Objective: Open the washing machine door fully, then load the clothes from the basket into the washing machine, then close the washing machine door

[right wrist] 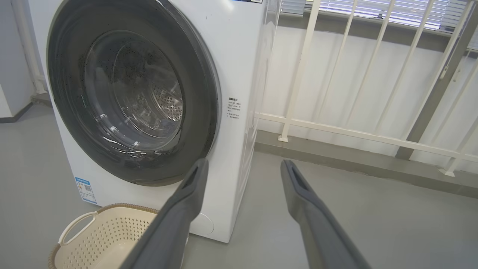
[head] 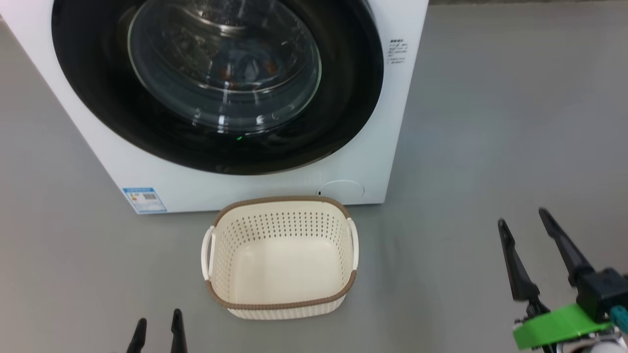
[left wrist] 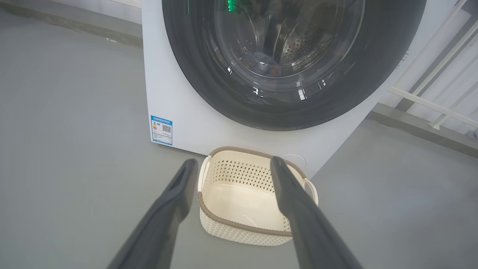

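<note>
Fingers of the left tool (head: 158,321) rise at the lower left of the head view, parted, with nothing between them. The right tool (head: 522,218), at the lower right, stands spread wide above the floor and likewise grips nothing. Smooth, matt grey floor (head: 490,122) runs under everything, marked by soft shadows alone. On it, between the two tools and just ahead of them, sits the basket (head: 282,199), upright, its perforated cream walls and plain bottom showing. Close behind it stands the washing machine (head: 196,189); whether the two touch I cannot tell. The machine has a blue label (head: 144,199) at its lower left corner and a round cover (head: 341,189) low on its right. The washing machine door (head: 98,98) lies flush against the front. Through its glass, blue fabric with orange spots, the clothes (head: 248,68), shows dimly in the drum. Beyond the machine's right side, the right wrist view shows a white railing (right wrist: 358,134) above a low grey kerb, with window blinds (right wrist: 373,7) higher up.
</note>
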Controlling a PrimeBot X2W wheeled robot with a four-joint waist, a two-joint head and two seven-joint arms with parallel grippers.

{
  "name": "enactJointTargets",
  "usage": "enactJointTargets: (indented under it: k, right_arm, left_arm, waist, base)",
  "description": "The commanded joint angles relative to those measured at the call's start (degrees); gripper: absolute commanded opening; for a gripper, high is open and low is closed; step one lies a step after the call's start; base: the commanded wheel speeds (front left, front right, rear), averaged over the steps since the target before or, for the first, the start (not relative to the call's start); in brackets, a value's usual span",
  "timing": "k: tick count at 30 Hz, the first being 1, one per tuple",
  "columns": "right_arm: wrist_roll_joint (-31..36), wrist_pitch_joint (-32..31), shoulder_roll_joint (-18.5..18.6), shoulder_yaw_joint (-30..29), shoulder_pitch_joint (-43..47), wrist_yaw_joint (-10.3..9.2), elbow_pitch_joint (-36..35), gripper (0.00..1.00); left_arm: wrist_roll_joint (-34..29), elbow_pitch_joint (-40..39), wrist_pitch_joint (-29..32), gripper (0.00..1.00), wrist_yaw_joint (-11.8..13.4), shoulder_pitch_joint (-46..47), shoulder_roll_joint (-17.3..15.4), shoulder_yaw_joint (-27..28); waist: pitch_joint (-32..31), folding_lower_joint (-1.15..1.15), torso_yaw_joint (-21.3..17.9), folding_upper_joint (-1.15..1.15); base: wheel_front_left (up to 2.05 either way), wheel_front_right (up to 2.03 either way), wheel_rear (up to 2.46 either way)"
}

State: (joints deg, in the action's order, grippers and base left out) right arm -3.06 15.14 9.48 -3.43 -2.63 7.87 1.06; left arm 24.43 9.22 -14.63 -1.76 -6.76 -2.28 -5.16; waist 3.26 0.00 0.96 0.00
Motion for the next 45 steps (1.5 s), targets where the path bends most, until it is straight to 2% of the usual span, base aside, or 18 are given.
enactJointTargets:
  k: [1, 10, 20, 21, 28, 32, 36, 45]
  right_arm:
    - [0.28, -0.14, 0.10, 0.62, 0.66, -0.38, -1.85, 1.00]
    - [0.83, -0.14, -3.82, -3.04, 9.64, -0.38, -2.60, 1.00]
    - [1.13, -0.14, -4.80, -3.08, 10.52, -0.38, -2.79, 1.00]
    - [0.46, -0.01, -5.55, -4.43, 11.19, 0.00, -1.13, 0.00]
    - [-1.68, -0.47, -6.12, -4.32, 10.85, 0.01, 2.37, 0.00]
    - [-4.58, -1.17, -6.13, -4.27, 10.44, 0.00, 2.64, 0.00]
    - [-7.41, -1.85, -6.14, -4.22, 9.98, -0.01, 3.03, 0.00]
    - [-13.14, -3.23, -6.16, -4.14, 8.97, -0.04, 3.76, 0.00]
  left_arm:
    - [-0.70, -1.49, -0.37, 1.00, -0.06, 0.58, -0.60, 1.71]
    - [-1.94, -3.05, -0.37, 1.00, -0.85, -1.08, -0.60, 2.75]
    - [-1.90, -3.70, -0.37, 1.00, -1.00, -2.12, -0.60, 3.73]
    - [-1.52, -2.11, 0.00, 0.00, -1.02, -2.78, -0.08, 1.85]
    - [0.15, 0.79, 0.56, 0.00, -1.12, -2.53, 0.55, 1.76]
    - [2.40, 0.86, 1.23, 0.00, -1.27, -2.09, 0.49, 2.07]
    - [4.59, 1.03, 1.88, 0.00, -1.42, -1.59, 0.45, 2.37]
    - [9.04, 1.33, 3.21, 0.00, -1.72, -0.52, 0.35, 3.00]
  waist:
    - [-1.87, 0.00, -1.25, 0.00]
    - [-3.69, 0.00, -0.19, 0.00]
    - [-4.28, 0.00, -0.29, 0.00]
    - [-4.28, 0.00, -0.31, 0.00]
    - [-4.28, 0.01, -0.30, 0.00]
    - [-4.37, 0.13, -0.32, 0.00]
    - [-4.24, 0.01, -0.34, 0.00]
    - [-4.12, 0.00, -0.39, 0.00]
  base:
    - [0.00, 0.00, 0.00]
    - [0.00, 0.00, 0.00]
    - [0.00, 0.00, 0.00]
    - [0.00, 0.00, 0.00]
    - [0.00, 0.00, 0.00]
    - [0.00, 0.00, 0.00]
    - [0.00, 0.00, 0.00]
    - [0.00, 0.00, 0.00]
